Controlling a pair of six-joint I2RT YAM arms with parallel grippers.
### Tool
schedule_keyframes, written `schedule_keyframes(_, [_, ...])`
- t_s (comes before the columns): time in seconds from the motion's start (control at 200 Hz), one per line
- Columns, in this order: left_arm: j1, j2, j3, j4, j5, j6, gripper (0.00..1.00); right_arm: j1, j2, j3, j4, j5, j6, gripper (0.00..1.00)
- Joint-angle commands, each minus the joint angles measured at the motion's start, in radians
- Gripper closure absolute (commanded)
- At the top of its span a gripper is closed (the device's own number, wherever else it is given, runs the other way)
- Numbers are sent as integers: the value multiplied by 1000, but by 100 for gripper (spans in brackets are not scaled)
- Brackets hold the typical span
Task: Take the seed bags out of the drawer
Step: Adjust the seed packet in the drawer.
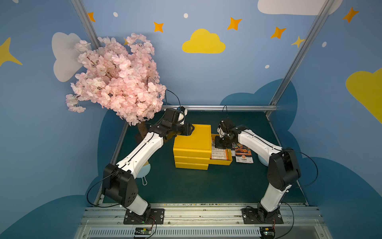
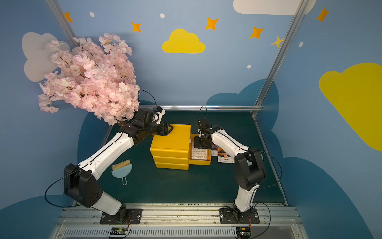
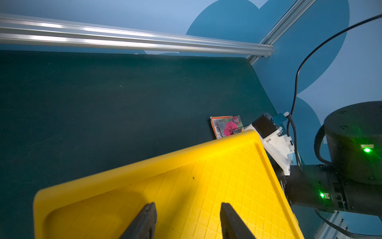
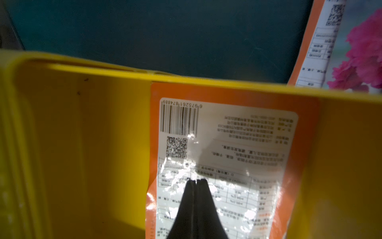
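Inside the shallow yellow plastic drawer (image 4: 62, 134), the right gripper (image 4: 195, 180), jaws closed, touches a glossy orange-edged seed packet (image 4: 237, 140); its slick film may slip. Meanwhile the left gripper (image 3: 188, 205) sits half-open, empty, over the yellow cube cabinet (image 3: 186, 165).

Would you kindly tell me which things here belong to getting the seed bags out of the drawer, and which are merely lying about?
Job: open middle drawer; seed bag inside it, label side up; pink-flower bag and orange-flower bag, both already outside it.
Lying about: blossom tree; blue brush; top and bottom drawers.
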Motion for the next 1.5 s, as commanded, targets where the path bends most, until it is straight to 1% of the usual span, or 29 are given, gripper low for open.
schedule_keyframes(0.0, [-8,96,-78,-245,7,-17,45,1,19,-31,39,-42,19,100])
schedule_keyframes(0.23, [-10,95,-76,-245,7,-20,45,1,25,-62,104,-138,47,100])
schedule_keyframes(0.38, [-10,98,-77,-246,6,-20,45,-11,34,-93,201,-285,93,100])
schedule_keyframes(0.446, [-10,101,-77,-246,5,-20,45,-22,25,-110,239,-329,117,100])
schedule_keyframes(0.686, [-8,104,-73,-245,6,-20,45,-63,-47,-127,247,-363,133,100])
schedule_keyframes(0.771, [-10,104,-73,-243,8,-21,45,-72,-82,-125,222,-343,121,100])
schedule_keyframes(0.881, [-10,108,-73,-241,8,-20,45,-74,-111,-100,152,-292,88,94])
schedule_keyframes(1.041, [-10,107,-72,-240,9,-20,45,-72,-116,-68,62,-206,47,86])
schedule_keyframes(1.091, [-9,106,-71,-240,8,-18,45,-68,-113,-63,42,-167,39,86])
schedule_keyframes(1.161, [-10,108,-71,-240,6,-19,45,-62,-108,-57,20,-112,29,92])
schedule_keyframes(1.262, [-10,106,-72,-239,6,-20,45,-52,-89,-48,-10,-38,16,94])
schedule_keyframes(1.347, [-9,106,-75,-237,8,-22,45,-48,-77,-44,-25,13,7,95])
schedule_keyframes(1.497, [-10,100,-78,-241,5,-22,45,-43,-76,-46,-28,58,1,95])
